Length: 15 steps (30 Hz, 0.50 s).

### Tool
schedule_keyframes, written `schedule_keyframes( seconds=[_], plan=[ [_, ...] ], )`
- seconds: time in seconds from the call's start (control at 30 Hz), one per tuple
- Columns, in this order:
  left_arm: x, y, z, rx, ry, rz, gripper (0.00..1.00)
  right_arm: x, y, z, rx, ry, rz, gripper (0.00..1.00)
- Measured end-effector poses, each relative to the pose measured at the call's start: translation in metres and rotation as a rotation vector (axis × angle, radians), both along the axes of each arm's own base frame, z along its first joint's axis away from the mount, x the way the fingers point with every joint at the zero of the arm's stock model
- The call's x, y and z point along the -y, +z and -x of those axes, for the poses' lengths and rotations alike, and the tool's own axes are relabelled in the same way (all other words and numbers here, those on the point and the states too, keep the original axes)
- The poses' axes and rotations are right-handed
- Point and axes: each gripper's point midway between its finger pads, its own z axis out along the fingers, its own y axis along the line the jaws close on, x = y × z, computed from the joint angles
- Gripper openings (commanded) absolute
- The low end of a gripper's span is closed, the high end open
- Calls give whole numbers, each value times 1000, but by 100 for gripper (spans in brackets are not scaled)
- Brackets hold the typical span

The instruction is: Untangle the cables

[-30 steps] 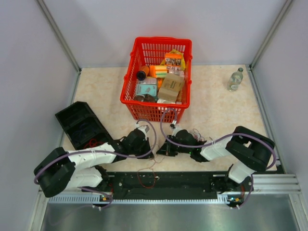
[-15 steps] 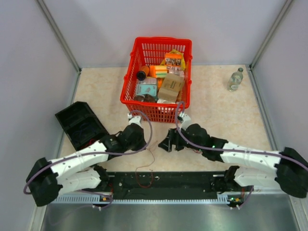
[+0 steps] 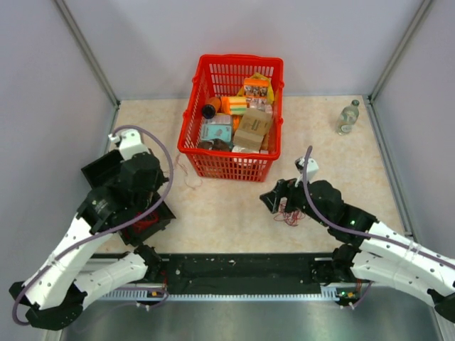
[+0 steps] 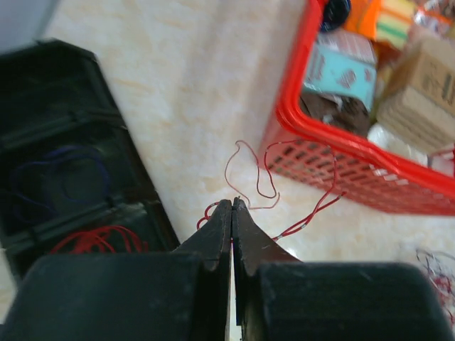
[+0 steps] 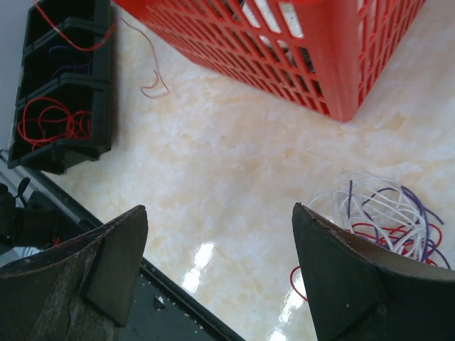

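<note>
Left hand [image 4: 232,204] pinches thin, looping red cables [image 4: 316,212] near mesh-walled basket [image 4: 355,174]

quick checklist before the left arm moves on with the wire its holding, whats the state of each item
1. Grip: the left gripper is shut on the red wire: ok.
2. Snag: the red wire is clear of the red basket: cannot tell, one strand runs right along the mesh.
3. Separation: the red wire looks apart from the tangle: ok.
4. Other arm: the right gripper is open and empty, above the table beside the tangle: ok.
5. Drop spot: the black tray shows a slot with sorted red wires: ok.
6. Job finished: not ok, the tangle is a knot of white, red and purple strands.
</note>
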Motion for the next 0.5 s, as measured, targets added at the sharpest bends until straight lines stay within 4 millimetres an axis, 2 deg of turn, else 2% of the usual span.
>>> schedule_keyframes(
  seconds=[0.13, 0.27, 0.5],
  plan=[
    [-38, 43, 2, 51, 99, -84, 0, 13, 5, -7, 22, -39, -1, 81],
    [-67, 75, 10, 75, 168, -143, 0, 18, 7, -10, 30, -54, 2, 81],
    [-86, 93, 28, 63, 180, -189, 0, 17, 1, -11, 24, -49, 18, 80]
  ],
)
